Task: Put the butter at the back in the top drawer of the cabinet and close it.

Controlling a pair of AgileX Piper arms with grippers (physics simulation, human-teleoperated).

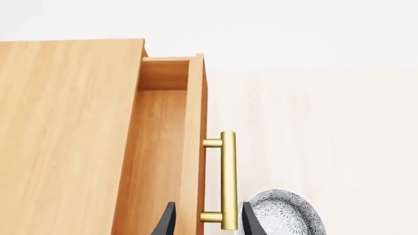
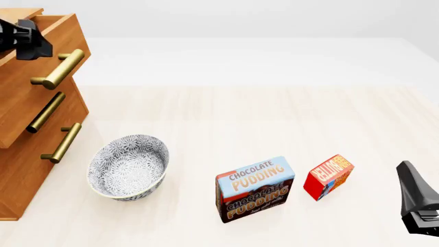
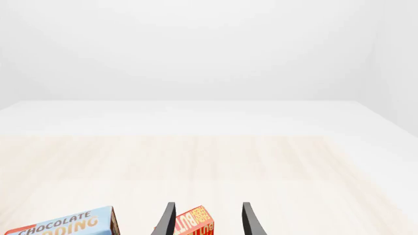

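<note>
Front view shows the light-brown wooden cabinet with three drawers at the left edge of the pale wooden table, and its top drawer with the brass bar handle is pulled partly out. The left gripper is at this drawer; in the left wrist view its two dark fingers stand apart, one on each side of the drawer front and the handle, so it is open and holds nothing. The butter, a small red rectangular box with orange and blue panels, lies near the front edge of the table toward the right, just beside the larger blue-and-brown chocolate pudding box and apart from it. The white bowl with a grey flower pattern stands near the cabinet. The right gripper hovers to the right of the butter with its fingers spread, the box not yet grasped. I judge the step in hand is grasping the butter: the right gripper should lower straight over the box, keep clear of the pudding box, and close on the narrow sides.
</note>
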